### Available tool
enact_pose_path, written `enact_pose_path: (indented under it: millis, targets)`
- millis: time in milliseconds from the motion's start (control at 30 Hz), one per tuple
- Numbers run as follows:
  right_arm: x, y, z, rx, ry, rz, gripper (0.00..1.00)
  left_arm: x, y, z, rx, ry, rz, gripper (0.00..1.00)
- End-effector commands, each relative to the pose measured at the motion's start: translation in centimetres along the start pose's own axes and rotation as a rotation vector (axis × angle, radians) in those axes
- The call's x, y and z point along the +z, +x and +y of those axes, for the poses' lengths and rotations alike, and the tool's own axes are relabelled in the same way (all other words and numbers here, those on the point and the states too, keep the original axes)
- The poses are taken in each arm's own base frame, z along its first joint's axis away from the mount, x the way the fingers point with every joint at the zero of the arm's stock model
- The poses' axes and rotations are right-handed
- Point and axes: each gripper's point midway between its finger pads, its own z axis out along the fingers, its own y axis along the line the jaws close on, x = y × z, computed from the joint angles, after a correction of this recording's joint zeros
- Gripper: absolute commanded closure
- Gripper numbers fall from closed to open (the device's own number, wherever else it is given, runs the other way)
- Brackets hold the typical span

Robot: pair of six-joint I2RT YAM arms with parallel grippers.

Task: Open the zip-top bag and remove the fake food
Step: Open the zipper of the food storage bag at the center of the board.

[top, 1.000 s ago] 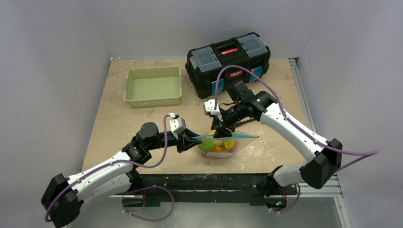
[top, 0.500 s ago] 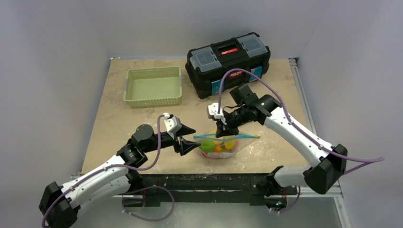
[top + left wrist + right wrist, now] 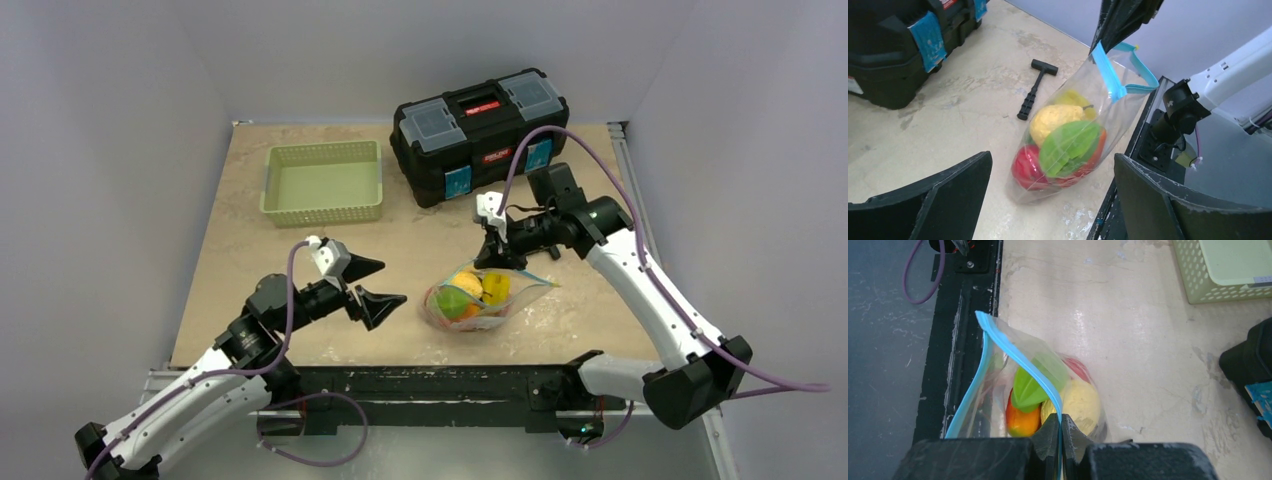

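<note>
Zip-top bag (image 3: 478, 302) stands on the desk (image 3: 250, 250) close to the near edge, between the two arms, with its bottom resting on the surface. The right fingers (image 3: 492, 262) are pressed fully together on one side of the blue zip strip at the top and hold that side up. The other side of the strip hangs away from it, so the mouth gapes open. The fake food (image 3: 466, 296) is inside the bag, piled at the bottom: a yellow piece, a green one, a red one and an orange one can be made out through the clear plastic. The left fingers (image 3: 372, 286) are spread wide and hold nothing; they sit to the left of the bag, pointing at it and apart from it. A black hammer (image 3: 1034, 92) lies flat on the desk beyond the bag. A green basket (image 3: 322, 214) and a black toolbox (image 3: 480, 130) stand at the far side, well apart from the bag.
</note>
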Motion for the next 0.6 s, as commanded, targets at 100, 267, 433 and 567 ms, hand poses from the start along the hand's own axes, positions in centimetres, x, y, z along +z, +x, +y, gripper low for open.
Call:
enact_pose_path:
  millis: [100,267,433,567]
  targets:
    - [-2.9,-2.8,-0.6,-0.024,0.064,-0.083,1.0,-1.4,-2.5,1.2,-0.078,-0.15,0.016,0.07]
    - [-4.0,-3.6,-1.4,-0.029,0.102,-0.112,1.0,-1.4,-2.3,1.4,-0.089,-0.165,0.036,0.07]
    - [-4.8,-3.7,-2.2,-0.027,0.148,-0.107,1.0,-1.4,-2.0,1.7,-0.101,-0.181,0.041,0.04]
    - [-5.4,-3.9,-2.9,-0.021,0.186,-0.099,1.0,-1.5,-2.0,2.0,-0.116,-0.2,0.035,0.0]
